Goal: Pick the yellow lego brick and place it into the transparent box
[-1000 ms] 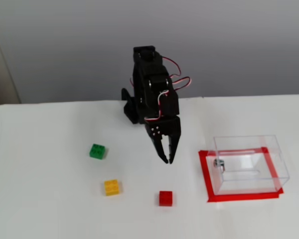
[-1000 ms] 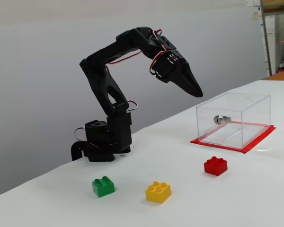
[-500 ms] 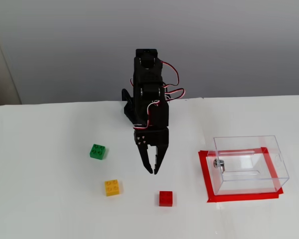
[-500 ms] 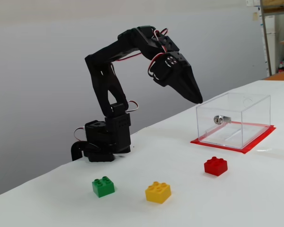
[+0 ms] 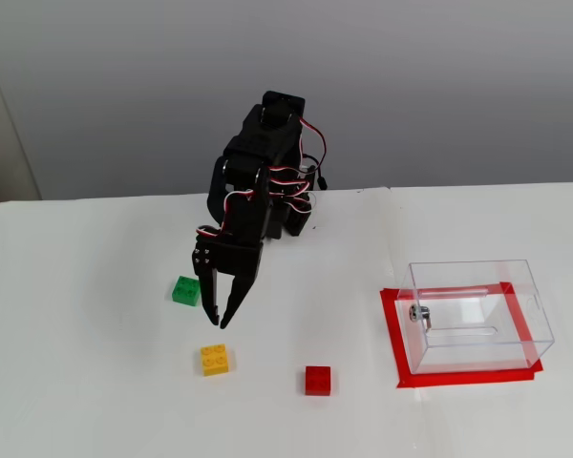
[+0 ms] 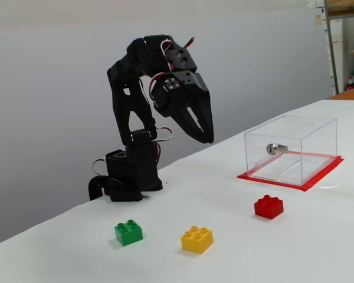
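Note:
The yellow lego brick [image 5: 215, 360] lies on the white table, studs up; it also shows in the other fixed view [image 6: 196, 239]. My gripper [image 5: 220, 324] hangs in the air with its fingers pointing down, above and just behind the brick, clear of it. Its jaws stand slightly apart and hold nothing. In the side-on fixed view the gripper [image 6: 205, 138] is well above the table. The transparent box [image 5: 477, 315] stands empty at the right, with a small metal fitting on one wall; it also shows in the side-on view [image 6: 289, 150].
A green brick [image 5: 185, 290] [image 6: 128, 232] lies left of the gripper. A red brick [image 5: 317, 380] [image 6: 268, 207] lies between the yellow brick and the box. The box sits on a red tape frame [image 5: 397, 353]. The arm's base [image 6: 130, 174] is at the table's back edge.

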You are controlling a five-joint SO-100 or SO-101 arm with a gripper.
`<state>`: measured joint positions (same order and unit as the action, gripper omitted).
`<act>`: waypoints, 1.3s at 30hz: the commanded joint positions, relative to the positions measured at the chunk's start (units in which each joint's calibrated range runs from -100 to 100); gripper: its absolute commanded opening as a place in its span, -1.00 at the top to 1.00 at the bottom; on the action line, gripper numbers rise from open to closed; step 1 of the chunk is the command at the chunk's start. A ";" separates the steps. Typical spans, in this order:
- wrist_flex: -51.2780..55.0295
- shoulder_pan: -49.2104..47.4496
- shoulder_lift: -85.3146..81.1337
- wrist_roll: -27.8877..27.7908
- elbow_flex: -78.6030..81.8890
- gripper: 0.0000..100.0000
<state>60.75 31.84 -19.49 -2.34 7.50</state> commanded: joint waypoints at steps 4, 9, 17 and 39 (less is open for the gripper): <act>0.17 5.17 2.73 0.00 -1.90 0.96; 0.26 5.98 5.53 1.51 -1.99 0.96; -0.44 5.69 10.37 12.16 -2.44 0.96; 0.34 5.91 14.02 33.24 -1.81 0.96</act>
<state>60.67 37.18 -5.12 29.80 7.24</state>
